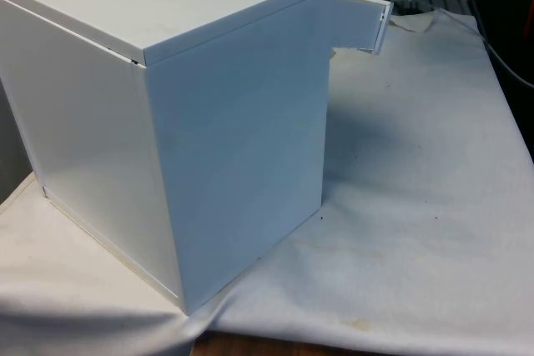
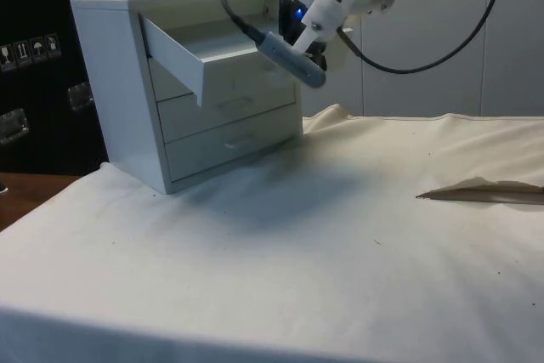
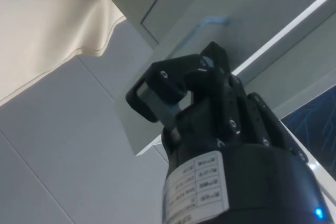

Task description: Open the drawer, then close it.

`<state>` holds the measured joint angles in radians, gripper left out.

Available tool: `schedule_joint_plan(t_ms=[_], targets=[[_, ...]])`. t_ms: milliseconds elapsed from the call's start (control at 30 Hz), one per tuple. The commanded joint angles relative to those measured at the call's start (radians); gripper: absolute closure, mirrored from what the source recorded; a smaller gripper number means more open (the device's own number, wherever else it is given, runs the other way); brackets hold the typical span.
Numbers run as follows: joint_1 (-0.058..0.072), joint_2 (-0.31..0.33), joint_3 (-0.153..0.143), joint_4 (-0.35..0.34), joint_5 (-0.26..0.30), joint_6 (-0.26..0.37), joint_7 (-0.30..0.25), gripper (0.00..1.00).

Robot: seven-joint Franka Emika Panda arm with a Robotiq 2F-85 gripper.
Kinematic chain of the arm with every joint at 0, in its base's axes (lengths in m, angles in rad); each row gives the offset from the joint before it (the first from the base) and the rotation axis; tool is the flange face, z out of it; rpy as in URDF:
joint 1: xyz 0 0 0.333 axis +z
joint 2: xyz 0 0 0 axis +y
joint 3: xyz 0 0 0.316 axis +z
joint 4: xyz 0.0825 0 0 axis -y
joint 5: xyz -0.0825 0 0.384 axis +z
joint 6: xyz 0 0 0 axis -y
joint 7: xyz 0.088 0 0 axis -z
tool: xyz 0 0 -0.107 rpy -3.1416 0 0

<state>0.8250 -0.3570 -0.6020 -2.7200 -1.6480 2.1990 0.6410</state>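
Observation:
A white chest of drawers [image 1: 234, 139] stands on the cloth with its plain back and side toward the front view. In the side view the chest [image 2: 110, 82] shows four drawers. Its top drawer [image 2: 183, 61] is pulled partway out; the three below are closed. In the front view that drawer [image 1: 360, 22] sticks out on the right. My gripper [image 2: 291, 31] hangs at the far end of the open drawer's front, close against it. In the wrist view the gripper [image 3: 176, 90] looks shut with nothing held, just under a white drawer front with a handle [image 3: 210, 22].
A flat brown scrap [image 2: 484, 191] lies on the white cloth [image 2: 323, 235] well away from the chest. Pale grey cables [image 1: 501, 47] run along the table's far edge on the front view's right. A grey sleeved cable [image 2: 285, 57] droops from the arm before the drawers.

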Motion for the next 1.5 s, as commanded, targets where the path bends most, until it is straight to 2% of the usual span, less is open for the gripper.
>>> schedule_joint_plan(t_ms=[0, 33, 133, 267, 300, 333, 600, 633, 667, 767, 967, 1000, 1033, 1233, 1267, 1300, 1333, 1433, 1467], targets=[[0.000, -0.001, -0.001, 0.001, -0.003, 0.000, -0.003, 1.00], [-0.005, -0.011, -0.006, 0.002, -0.020, 0.012, -0.028, 1.00], [-0.008, -0.020, -0.007, 0.003, -0.025, 0.010, -0.046, 1.00], [-0.010, -0.034, -0.009, 0.005, -0.029, 0.007, -0.073, 1.00], [-0.004, -0.026, -0.006, 0.003, -0.010, -0.001, -0.062, 1.00], [-0.010, -0.037, -0.009, 0.005, -0.030, 0.006, -0.079, 1.00], [-0.015, -0.071, -0.017, 0.008, -0.048, 0.006, -0.140, 1.00], [-0.009, -0.061, -0.014, 0.006, -0.032, -0.002, -0.124, 1.00], [-0.015, -0.071, -0.017, 0.008, -0.048, 0.006, -0.140, 1.00], [-0.017, -0.084, -0.021, 0.009, -0.058, 0.006, -0.164, 1.00], [-0.018, -0.107, -0.030, 0.012, -0.070, 0.009, -0.204, 1.00], [-0.013, -0.104, -0.026, 0.010, -0.053, -0.002, -0.199, 1.00], [-0.018, -0.109, -0.032, 0.013, -0.073, 0.010, -0.209, 1.00], [-0.017, -0.112, -0.057, 0.022, -0.106, 0.022, -0.221, 1.00], [-0.017, -0.113, -0.061, 0.023, -0.110, 0.024, -0.222, 1.00], [-0.013, -0.109, -0.053, 0.019, -0.092, 0.005, -0.214, 1.00], [-0.017, -0.113, -0.065, 0.025, -0.115, 0.026, -0.224, 1.00], [-0.017, -0.112, -0.077, 0.028, -0.132, 0.034, -0.224, 1.00], [-0.018, -0.111, -0.089, 0.032, -0.145, 0.043, -0.224, 1.00]])
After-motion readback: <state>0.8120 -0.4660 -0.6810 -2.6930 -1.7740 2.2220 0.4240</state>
